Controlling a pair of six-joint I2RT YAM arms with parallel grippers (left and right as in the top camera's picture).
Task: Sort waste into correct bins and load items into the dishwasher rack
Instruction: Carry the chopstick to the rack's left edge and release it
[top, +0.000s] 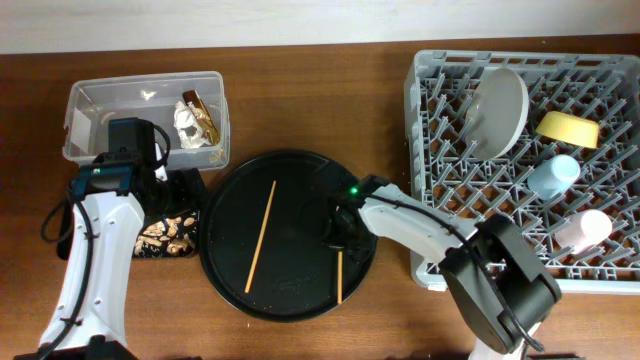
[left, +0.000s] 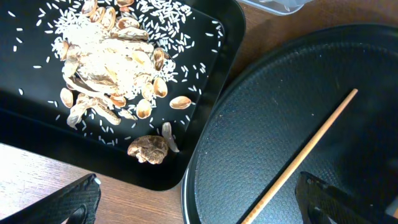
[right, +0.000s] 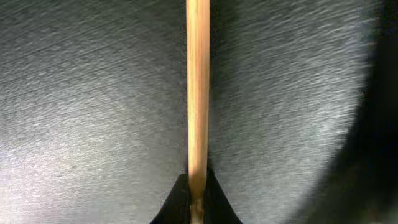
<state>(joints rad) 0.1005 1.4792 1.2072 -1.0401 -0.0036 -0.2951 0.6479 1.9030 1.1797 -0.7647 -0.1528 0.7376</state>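
Note:
My right gripper (top: 340, 240) is shut on one wooden chopstick (right: 198, 87) over the round black tray (top: 290, 290); its free end (top: 340, 280) points toward the tray's front. The other chopstick (top: 261, 235) lies diagonally on that tray and also shows in the left wrist view (left: 311, 149). My left gripper (left: 199, 202) is open and empty, above the table where the shallow black tray (left: 211, 56) meets the round tray. That tray holds beige food scraps (left: 112, 62) and rice grains. The clear tub (top: 95, 100) holds crumpled tissue (top: 187, 122) and a brown-gold wrapper (top: 199, 108).
The grey rack (top: 425, 150) at the right holds the grey-green plate (top: 500, 110) upright, the yellow bowl (top: 568, 127), the blue cup (top: 553, 176) and the pink cup (top: 583, 231). A black cable (top: 52, 222) loops by the left arm.

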